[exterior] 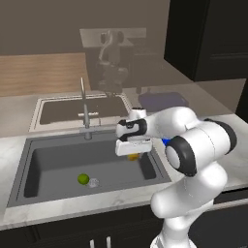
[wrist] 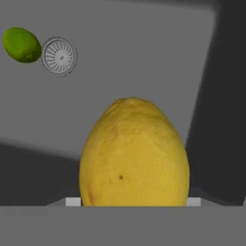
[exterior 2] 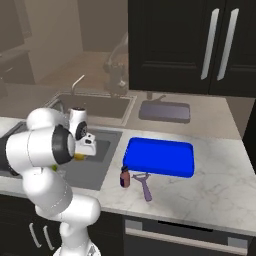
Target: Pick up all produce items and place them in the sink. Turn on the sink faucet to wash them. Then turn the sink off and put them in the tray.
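Gripped between the pincer's jaws [exterior: 133, 154] is the yellow, egg-shaped lemon [wrist: 134, 153]; from the hand camera the fruit sits right at the fingertips and hides both pads, while the left base view shows a yellow edge peeking out beneath the white hand. The hand hangs above the right part of the large dark grey rectangular sink [exterior: 48, 164], near its right wall, which I judge to be a carry meant to end with a drop into the basin so both fruits can be washed together.

Going left to right in the left base view: the small green round lime [exterior: 83, 178] lies on the basin floor, just beside the round metal drain [exterior: 94, 182]; the lime is in the sink because the first part of the job puts it there. Behind the basin, on the pale marble counter [exterior: 14, 145], rises the slim silver-grey faucet [exterior: 85, 109] with its side lever, no water visible. Further right comes the held lemon. In the right base view the bright blue shallow tray [exterior 2: 159, 156] waits on the counter right of the sink, with a small dark red bottle [exterior 2: 125, 177] and a purple utensil [exterior 2: 145, 185] in front of it.
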